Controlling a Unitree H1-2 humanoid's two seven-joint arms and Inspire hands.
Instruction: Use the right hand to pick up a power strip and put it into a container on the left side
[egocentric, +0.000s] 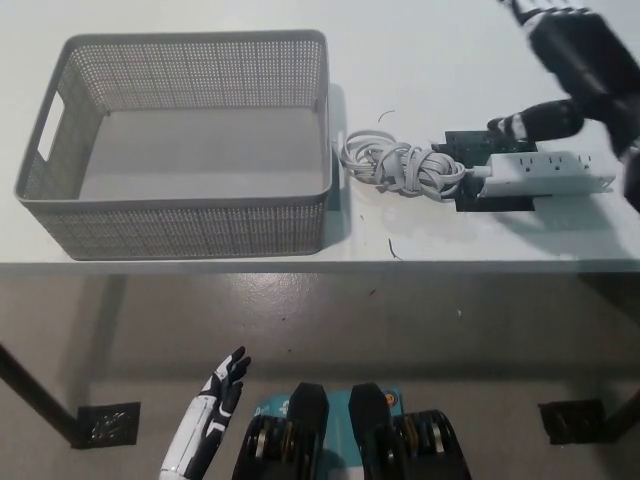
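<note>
Head view: our black right hand (570, 60) hovers spread and empty at two o'clock, above the white strip (545, 172) lying on the bench (200, 20) at three o'clock. We judge the strip rigid and light with a floppy cord (395, 165); grip its body. The basket (180, 215) waits at ten o'clock. The left hand (205, 425) rests open, low.

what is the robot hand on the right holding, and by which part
Nothing yet. The right robot hand is open above the power strip, which lies flat on the table. The left robot hand hangs empty below.
</note>
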